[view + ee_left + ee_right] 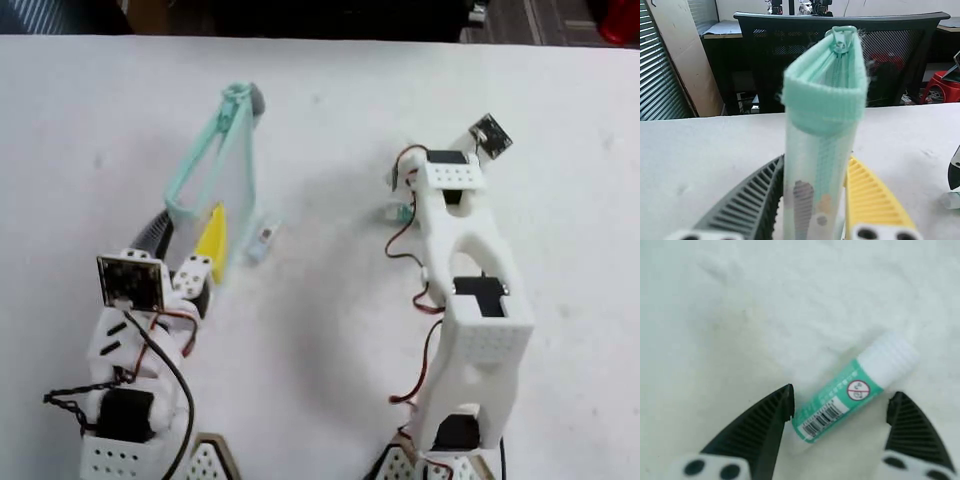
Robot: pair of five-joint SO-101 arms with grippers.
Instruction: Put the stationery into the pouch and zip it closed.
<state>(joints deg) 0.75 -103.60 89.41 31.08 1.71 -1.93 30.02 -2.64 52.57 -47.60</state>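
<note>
The pouch [215,170] is clear with mint-green edging and stands on its edge on the white table. Its zipper pull [840,35] is at the far end. My left gripper [190,240] is shut on the pouch's near end, which sits squeezed between the grey finger [747,205] and the yellow finger [872,200]. A green glue stick [860,385] with a white cap lies flat on the table. My right gripper [842,395] hangs open just above the glue stick, one finger on each side. The glue stick [399,213] peeks out under the right arm's wrist.
A small pale-blue item [263,240] lies on the table just right of the pouch. The table's far edge [320,38] runs along the back, with a black mesh chair [840,55] behind it. Bare tabletop separates the two arms.
</note>
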